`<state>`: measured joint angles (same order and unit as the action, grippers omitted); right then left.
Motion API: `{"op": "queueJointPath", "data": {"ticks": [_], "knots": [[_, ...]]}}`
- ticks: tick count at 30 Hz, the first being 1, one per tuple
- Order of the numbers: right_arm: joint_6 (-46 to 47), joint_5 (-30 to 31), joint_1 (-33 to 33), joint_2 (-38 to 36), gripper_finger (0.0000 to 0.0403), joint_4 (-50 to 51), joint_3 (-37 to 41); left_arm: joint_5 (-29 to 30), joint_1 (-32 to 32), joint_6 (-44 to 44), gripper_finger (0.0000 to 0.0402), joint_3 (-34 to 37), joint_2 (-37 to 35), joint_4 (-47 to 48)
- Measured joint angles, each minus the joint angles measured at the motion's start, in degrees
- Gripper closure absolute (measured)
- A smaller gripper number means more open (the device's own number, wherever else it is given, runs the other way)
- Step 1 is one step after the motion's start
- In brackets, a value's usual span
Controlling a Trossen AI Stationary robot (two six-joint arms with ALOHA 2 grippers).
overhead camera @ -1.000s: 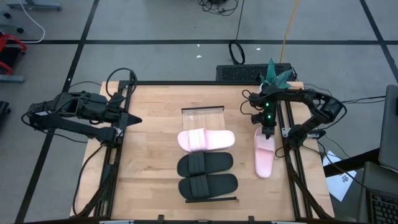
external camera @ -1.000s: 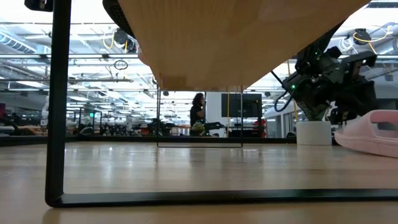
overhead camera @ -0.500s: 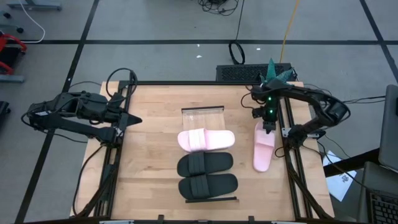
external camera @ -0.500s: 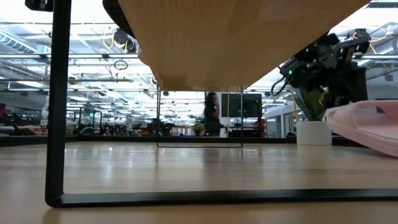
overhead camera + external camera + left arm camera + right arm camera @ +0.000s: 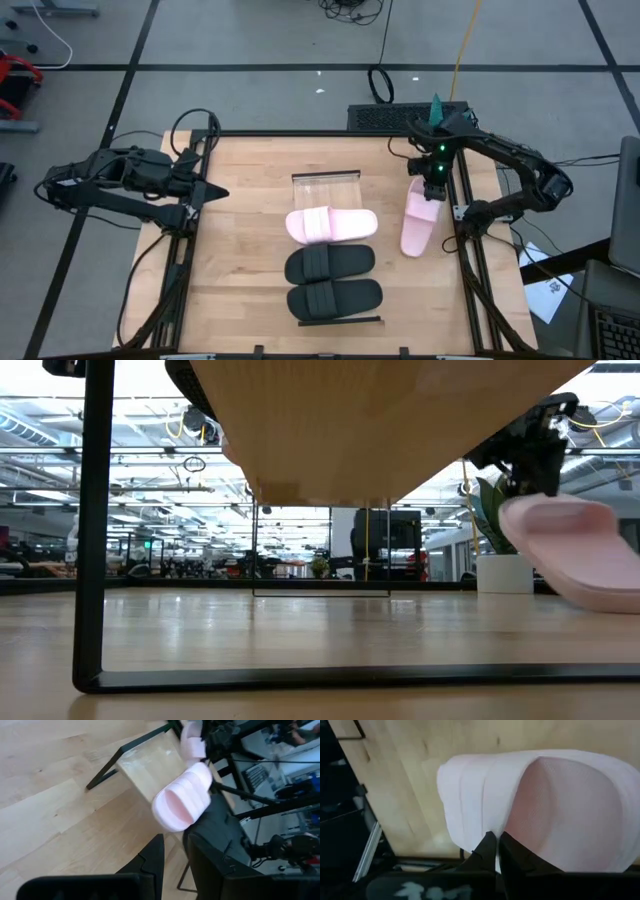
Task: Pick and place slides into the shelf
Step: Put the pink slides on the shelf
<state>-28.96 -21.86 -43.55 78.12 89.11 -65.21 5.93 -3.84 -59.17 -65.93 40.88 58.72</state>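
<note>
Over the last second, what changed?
The right gripper, shut on the pink slide, lifted it off the table and carried it a little toward the back of the table. The other three slides on the shelf and the left gripper, parked at the table's left edge, stayed put.

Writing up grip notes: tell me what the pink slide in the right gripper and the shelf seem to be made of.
Pink slide, pinched by the shut right gripper: probably soft moulded foam or rubber, matte, no shine; the strap looks faintly ribbed in the right wrist view.

Shelf: pale wood planks with visible grain, slight sheen, on a thin dark frame, likely painted metal.
</note>
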Motion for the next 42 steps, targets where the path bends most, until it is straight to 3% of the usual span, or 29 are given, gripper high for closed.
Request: {"op": "queueJointPath", "data": {"ticks": [9, 15, 24, 28, 39, 42], "knots": [[1.3, 1.3, 0.0, -0.1, 0.0403, 0.9, -9.3, 0.0, 0.0, 2.5, 0.0319, 0.0, 0.0, -7.3], [1.5, 5.4, 0.9, -0.1, 0.0403, 0.9, -12.8, 0.0, 0.0, 3.2, 0.0319, 0.0, 0.0, -8.4], [1.2, 6.1, 2.6, -0.1, 0.0403, 1.0, -16.0, 0.0, 0.0, 3.2, 0.0319, 0.0, 0.1, -9.1], [0.6, 9.7, 3.8, -0.1, 0.0403, 0.9, -18.1, 0.0, 0.0, 3.0, 0.0319, 0.0, 0.4, -9.1], [-0.4, 10.1, 6.4, -0.1, 0.0403, 1.0, -26.0, -0.2, 0.0, 2.0, 0.0319, 0.0, 2.7, -9.3], [-1.8, 13.7, 8.4, -0.1, 0.0403, 0.9, -29.3, -0.2, 0.0, 1.8, 0.0319, 0.0, 3.1, -9.4]]}}
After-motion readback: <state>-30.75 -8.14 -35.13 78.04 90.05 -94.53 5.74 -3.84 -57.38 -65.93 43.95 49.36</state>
